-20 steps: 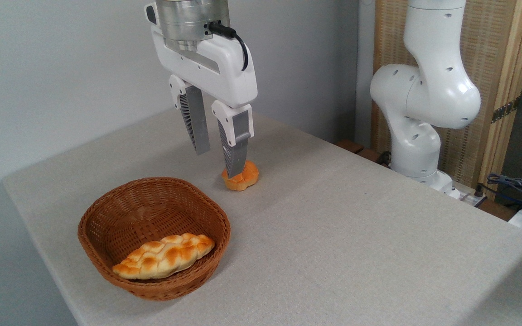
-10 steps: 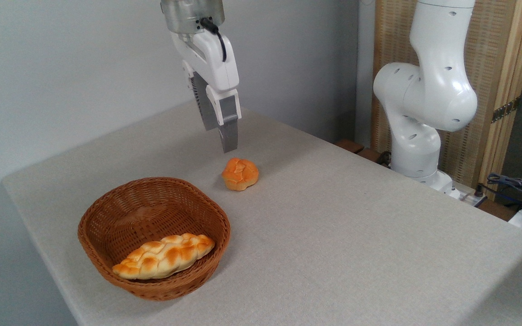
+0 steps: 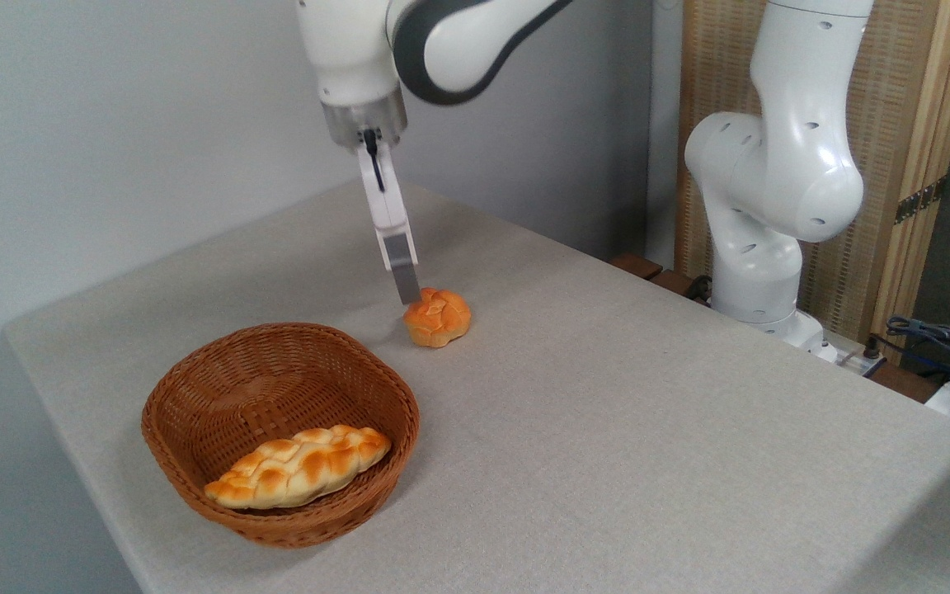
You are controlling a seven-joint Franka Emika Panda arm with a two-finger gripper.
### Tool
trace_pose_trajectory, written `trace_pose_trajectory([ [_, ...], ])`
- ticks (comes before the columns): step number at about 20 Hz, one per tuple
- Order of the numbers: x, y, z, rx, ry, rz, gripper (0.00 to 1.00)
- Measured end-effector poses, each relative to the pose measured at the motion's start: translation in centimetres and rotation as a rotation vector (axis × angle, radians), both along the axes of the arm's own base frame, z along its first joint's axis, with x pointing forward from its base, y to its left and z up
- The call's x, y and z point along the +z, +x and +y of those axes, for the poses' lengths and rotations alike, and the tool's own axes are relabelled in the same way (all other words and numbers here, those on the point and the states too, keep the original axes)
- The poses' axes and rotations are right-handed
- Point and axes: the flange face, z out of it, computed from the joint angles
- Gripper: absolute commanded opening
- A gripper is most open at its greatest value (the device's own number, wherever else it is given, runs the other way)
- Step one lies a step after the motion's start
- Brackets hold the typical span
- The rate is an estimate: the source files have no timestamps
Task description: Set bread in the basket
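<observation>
The bread (image 3: 439, 318), a small round orange-golden knotted bun, lies on the grey table beyond the basket. My gripper (image 3: 406, 290) hangs almost straight down with its tip at the bun's upper left edge. It is turned edge-on to the camera, so only one finger (image 3: 401, 268) shows and the other is hidden behind it. Nothing is held in it. The brown wicker basket (image 3: 195, 388) stands at the front left, about a hand's width from the bun.
A longer, paler braided loaf (image 3: 300, 476) lies inside the basket against its near wall. The arm's white base (image 3: 768, 206) stands at the table's back right. Cables (image 3: 949, 346) lie off the right edge. The table drops away on the left and at the front.
The gripper has turned about its vertical axis from facing the camera with fingers apart to edge-on. It came down to the bun's upper left edge. The bun has not moved.
</observation>
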Motion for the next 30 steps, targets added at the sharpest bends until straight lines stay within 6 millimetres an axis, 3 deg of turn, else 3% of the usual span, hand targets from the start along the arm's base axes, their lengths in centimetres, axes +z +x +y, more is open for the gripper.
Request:
trace_pose_trajectory([
  [2,-1.7,-0.4,0.2,-0.026,0.042,0.0,0.99],
  [3,-2.2,-0.4,0.3,-0.045,0.071,-0.006,0.86],
  [4,-2.5,-0.4,0.4,-0.065,0.1,-0.014,0.59],
  [5,-2.6,-0.4,0.4,-0.08,0.122,-0.022,0.43],
  [10,-2.9,-0.4,0.4,-0.098,0.144,-0.028,0.07],
  [12,-2.9,-0.5,0.3,-0.101,0.145,-0.028,0.0],
  [25,-2.9,-0.8,-0.4,-0.131,0.166,-0.041,0.0],
  [30,-1.1,-0.3,0.1,-0.158,0.193,-0.021,0.0],
])
